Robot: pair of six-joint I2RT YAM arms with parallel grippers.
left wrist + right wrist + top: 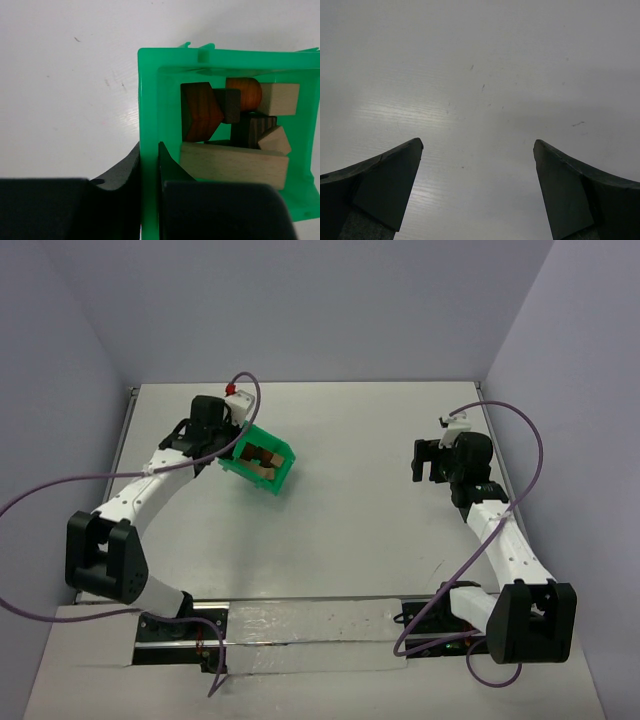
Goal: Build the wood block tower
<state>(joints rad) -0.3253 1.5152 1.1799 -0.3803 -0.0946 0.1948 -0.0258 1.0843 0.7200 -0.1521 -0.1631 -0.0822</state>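
Observation:
No wood block tower stands in view. The wooden blocks (232, 164) lie jumbled inside a green plastic bin (149, 100): a light tan bar, a reddish-brown piece (200, 112), a dark brown one (255, 127), a tan cube (280, 98) and an orange rounded piece (245, 90). My left gripper (149, 150) is shut on the bin's left wall, one finger outside and one inside. In the top view the bin (278, 483) sits tilted at the left gripper (232, 452), left of centre. My right gripper (428, 462) stands open over bare table (478, 145) on the right.
The white tabletop (360, 510) is enclosed by grey walls at the back and both sides. Purple cables loop from each arm. The arm bases and a white strip (310, 625) run along the near edge.

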